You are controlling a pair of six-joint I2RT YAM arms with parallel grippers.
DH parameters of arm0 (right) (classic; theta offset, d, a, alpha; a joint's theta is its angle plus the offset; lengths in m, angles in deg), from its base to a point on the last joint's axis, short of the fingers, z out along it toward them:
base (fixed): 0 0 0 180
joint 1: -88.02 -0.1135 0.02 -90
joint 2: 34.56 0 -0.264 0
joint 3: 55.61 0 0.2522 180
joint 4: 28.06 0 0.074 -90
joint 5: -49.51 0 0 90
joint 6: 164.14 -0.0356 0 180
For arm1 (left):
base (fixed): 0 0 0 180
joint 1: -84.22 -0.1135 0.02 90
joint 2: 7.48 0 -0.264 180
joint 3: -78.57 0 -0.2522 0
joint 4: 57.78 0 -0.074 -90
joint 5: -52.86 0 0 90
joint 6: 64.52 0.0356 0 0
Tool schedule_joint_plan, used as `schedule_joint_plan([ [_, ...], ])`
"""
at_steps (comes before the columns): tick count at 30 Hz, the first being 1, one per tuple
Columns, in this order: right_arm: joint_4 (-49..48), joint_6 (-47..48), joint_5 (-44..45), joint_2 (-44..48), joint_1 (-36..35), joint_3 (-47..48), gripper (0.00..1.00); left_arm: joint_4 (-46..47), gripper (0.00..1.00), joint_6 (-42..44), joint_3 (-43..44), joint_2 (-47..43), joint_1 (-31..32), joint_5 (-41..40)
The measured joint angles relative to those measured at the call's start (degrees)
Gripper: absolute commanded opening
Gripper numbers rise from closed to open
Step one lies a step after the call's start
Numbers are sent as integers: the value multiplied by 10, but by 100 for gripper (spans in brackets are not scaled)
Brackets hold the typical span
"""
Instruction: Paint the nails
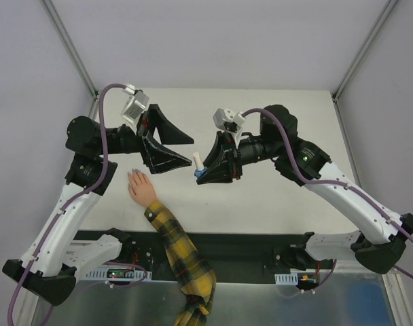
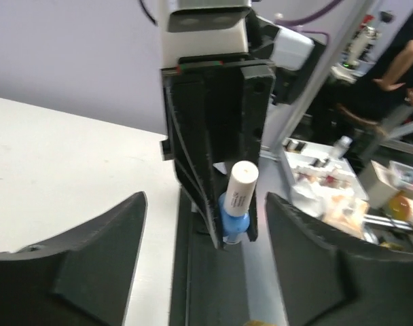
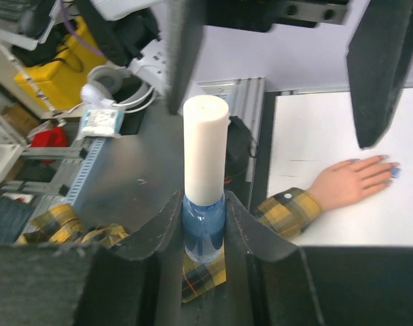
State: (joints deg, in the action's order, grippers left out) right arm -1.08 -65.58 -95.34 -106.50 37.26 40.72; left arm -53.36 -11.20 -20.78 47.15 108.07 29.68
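Tiny nails (image 3: 390, 168) on plaid-sleeved peach hand (image 3: 349, 182): some tinted light blue. R gripper (image 3: 205, 234) clamps white-capped blue polish bottle (image 3: 205, 170); L gripper (image 1: 185, 149) wide open, empty.

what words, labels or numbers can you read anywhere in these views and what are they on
No text can be read in any view.
Faint dark print on the white cylindrical cap of the blue glass polish bottle: too small and blurred to read.
Bluish label on the small pale packet lying off the table: blurred, unreadable.
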Motion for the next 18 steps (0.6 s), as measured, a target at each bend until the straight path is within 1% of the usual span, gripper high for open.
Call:
schedule_joint_plan([
  [1, 5, 2, 13, 6, 0, 0, 0, -23, 81, 10, 6, -5, 0, -15],
  [2, 9, 3, 27, 10, 0, 1, 0, -43, 82, 22, 9, -12, 0, -29],
  [6, 25, 4, 95, 12, 0, 9, 0, -115, 83, 65, 10, -53, 0, -108],
  [9, 43, 3, 162, 2, -5, 19, 0, -151, 80, 90, 10, -79, 0, -176],
  [11, 54, 4, 215, -5, -17, 28, 0, -163, 75, 98, 10, -91, 0, -210],
  [16, 60, 11, 328, -8, -58, 30, 0, -177, 74, 105, 8, -96, 0, -277],
  [18, 61, 16, 363, -8, -74, 30, 0, -182, 75, 105, 5, -93, 1, -291],
])
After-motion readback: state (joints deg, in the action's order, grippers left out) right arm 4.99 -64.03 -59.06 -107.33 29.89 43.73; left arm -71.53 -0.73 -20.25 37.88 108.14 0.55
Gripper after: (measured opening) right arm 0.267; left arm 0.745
